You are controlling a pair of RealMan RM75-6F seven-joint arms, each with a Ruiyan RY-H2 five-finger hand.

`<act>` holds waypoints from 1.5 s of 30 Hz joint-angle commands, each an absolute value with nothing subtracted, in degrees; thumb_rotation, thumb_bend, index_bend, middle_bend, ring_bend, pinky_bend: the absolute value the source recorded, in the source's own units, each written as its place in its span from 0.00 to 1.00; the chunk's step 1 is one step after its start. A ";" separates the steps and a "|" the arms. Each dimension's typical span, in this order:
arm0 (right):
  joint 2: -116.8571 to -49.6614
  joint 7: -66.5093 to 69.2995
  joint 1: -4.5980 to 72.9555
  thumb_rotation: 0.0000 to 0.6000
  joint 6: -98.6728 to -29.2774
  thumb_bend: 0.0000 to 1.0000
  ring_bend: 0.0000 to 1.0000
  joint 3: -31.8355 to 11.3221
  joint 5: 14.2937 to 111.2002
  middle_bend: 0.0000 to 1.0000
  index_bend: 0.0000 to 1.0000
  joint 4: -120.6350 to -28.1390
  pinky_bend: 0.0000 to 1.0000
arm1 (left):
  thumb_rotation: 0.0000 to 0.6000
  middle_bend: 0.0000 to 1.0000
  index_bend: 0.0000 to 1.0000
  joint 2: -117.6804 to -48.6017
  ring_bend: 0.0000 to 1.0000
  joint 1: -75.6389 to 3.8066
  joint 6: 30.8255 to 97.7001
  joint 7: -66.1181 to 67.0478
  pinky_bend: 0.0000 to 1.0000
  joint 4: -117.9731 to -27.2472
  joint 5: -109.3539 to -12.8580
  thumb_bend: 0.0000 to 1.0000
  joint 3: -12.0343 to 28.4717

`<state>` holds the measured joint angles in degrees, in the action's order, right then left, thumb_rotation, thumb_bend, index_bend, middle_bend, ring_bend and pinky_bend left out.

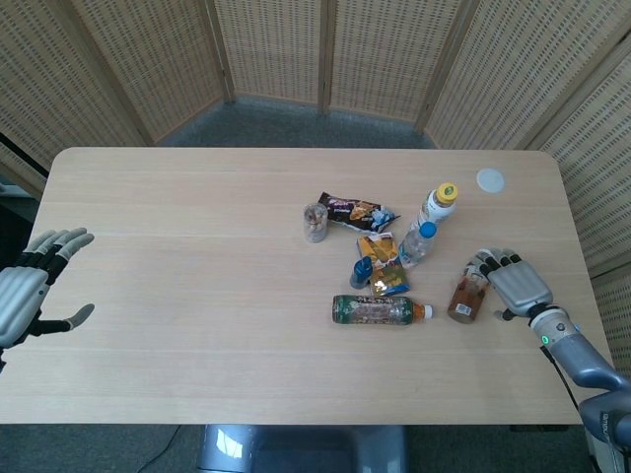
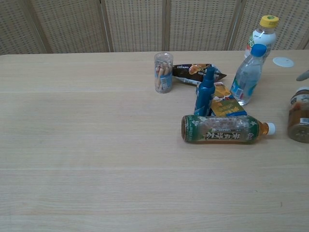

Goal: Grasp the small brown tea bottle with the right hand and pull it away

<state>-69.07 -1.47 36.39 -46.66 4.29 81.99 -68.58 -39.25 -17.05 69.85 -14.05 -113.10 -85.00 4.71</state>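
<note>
The small brown tea bottle (image 1: 465, 297) (image 2: 299, 116) lies on its side to the right of the clutter, cut by the chest view's right edge. My right hand (image 1: 516, 284) is beside it on the right, fingers (image 1: 482, 261) curled over its upper part, gripping it. In the chest view only a grey fingertip (image 2: 303, 75) shows above the cap. My left hand (image 1: 30, 291) hovers off the table's left edge, fingers spread, holding nothing.
A green tea bottle (image 1: 380, 310) (image 2: 224, 128) lies on its side left of the brown one. Behind stand a blue-capped water bottle (image 1: 417, 242), a yellow-capped bottle (image 1: 438, 205), a small blue bottle (image 1: 361, 272), a snack jar (image 1: 315, 222) and snack packets (image 1: 357, 211). A white lid (image 1: 490, 180) lies far right.
</note>
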 commanded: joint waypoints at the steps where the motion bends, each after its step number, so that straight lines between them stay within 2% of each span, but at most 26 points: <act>1: -74.32 4.75 35.19 1.00 -52.22 0.07 0.00 7.24 90.39 0.00 0.00 -58.82 0.00 | 1.00 0.05 0.08 -38.82 0.00 -16.90 70.05 -14.66 0.00 -113.24 -85.50 0.33 4.61; 6: -78.88 11.80 34.54 1.00 -55.11 0.00 0.00 9.78 95.34 0.00 0.00 -49.36 0.00 | 1.00 0.05 0.08 -38.49 0.00 -16.76 70.39 -14.73 0.00 -113.51 -85.88 0.33 4.56; 10: -82.12 15.44 33.52 1.00 -55.69 0.00 0.00 10.69 96.34 0.00 0.00 -43.85 0.00 | 1.00 0.05 0.08 -38.22 0.00 -16.64 70.79 -14.73 0.00 -113.78 -86.20 0.33 4.57; 21: -84.84 19.48 32.53 1.00 -56.20 0.00 0.00 11.16 97.07 0.01 0.00 -39.88 0.01 | 1.00 0.05 0.08 -38.04 0.00 -16.06 71.99 -15.40 0.00 -113.64 -86.87 0.33 4.48; 23: -84.86 19.95 32.71 1.00 -55.54 0.00 0.00 11.13 96.96 0.09 0.01 -39.86 0.09 | 1.00 0.05 0.08 -38.06 0.00 -15.93 72.25 -15.47 0.00 -113.64 -86.95 0.33 4.46; 26: -85.01 20.29 32.88 1.00 -54.41 0.00 0.03 11.07 96.68 0.24 0.17 -40.05 0.22 | 1.00 0.05 0.08 -38.03 0.00 -15.80 72.53 -15.88 0.00 -113.61 -87.07 0.33 4.45; 30: -85.33 20.28 33.06 1.00 -52.92 0.03 0.19 11.06 96.37 0.42 0.34 -40.58 0.40 | 1.00 0.05 0.08 -37.90 0.00 -15.70 72.79 -16.40 0.00 -113.43 -87.28 0.33 4.46; 34: -85.66 20.31 33.26 1.00 -52.50 0.09 0.30 10.87 96.29 0.56 0.47 -40.96 0.51 | 1.00 0.05 0.08 -37.97 0.00 -15.66 72.92 -16.64 0.00 -113.21 -87.19 0.33 4.51; 39: -85.30 20.00 33.76 1.00 -53.34 0.13 0.48 10.11 96.24 0.74 0.64 -42.14 0.63 | 1.00 0.05 0.08 -38.27 0.00 -15.59 73.29 -17.06 0.00 -112.89 -87.18 0.33 4.62; 45: -82.88 17.68 34.59 1.00 -55.52 0.14 0.56 8.63 96.10 0.82 0.70 -46.65 0.67 | 1.00 0.05 0.08 -38.79 0.00 -15.73 73.14 -17.38 0.00 -112.30 -87.01 0.33 4.69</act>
<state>-83.83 18.64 34.23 -54.74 9.29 96.25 -45.16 -38.79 -15.72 73.14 -17.37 -112.29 -87.02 4.69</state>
